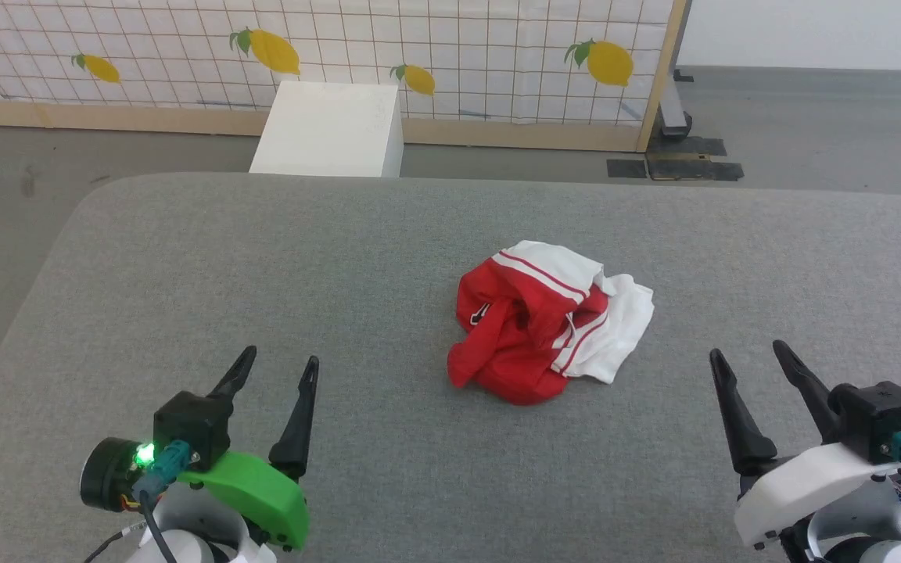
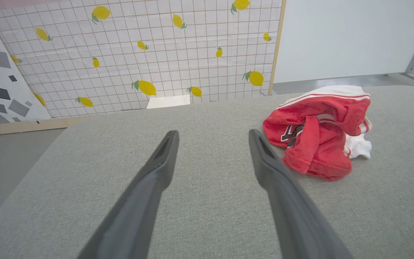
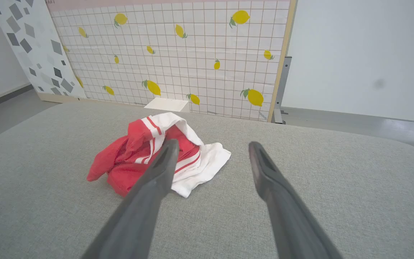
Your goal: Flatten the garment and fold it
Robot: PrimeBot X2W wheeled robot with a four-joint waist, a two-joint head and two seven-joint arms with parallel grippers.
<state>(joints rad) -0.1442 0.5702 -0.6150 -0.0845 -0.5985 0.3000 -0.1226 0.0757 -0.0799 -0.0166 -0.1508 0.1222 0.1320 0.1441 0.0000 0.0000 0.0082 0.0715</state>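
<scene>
The garment (image 1: 544,320), a red knitted jersey shirt with white sleeves and red-and-white striped trim, lies crumpled in a soft, rounded heap a little right of the middle of the surface (image 1: 263,258). Its red body is bunched into deep folds. A white sleeve spills flat from the heap's right side, and a scrap of black lettering outlined in white shows on its left flank. The surface is a broad slab covered in grey woven cloth, matte and finely textured, with rounded far corners.

The left pincer (image 1: 281,355) hovers over the near left of the surface. Its two long, dark, tapered fingers are spread apart with nothing between them, and a bright green plastic shell (image 1: 255,489) covers its wrist. The right pincer (image 1: 747,349) hovers at the near right on a white plastic shell (image 1: 802,481), its fingers likewise spread and empty. Both are well apart from the garment, which lies between them and farther out.

Beyond the far edge a plain white box (image 1: 333,129) stands on the smooth grey floor (image 1: 810,133). Behind it a wood-framed screen (image 1: 458,47) carries a white sheet printed with a thin square grid and yellow lemons. In the left wrist view a white panel speckled with grey angular shapes (image 2: 2,82) slants beside that screen.
</scene>
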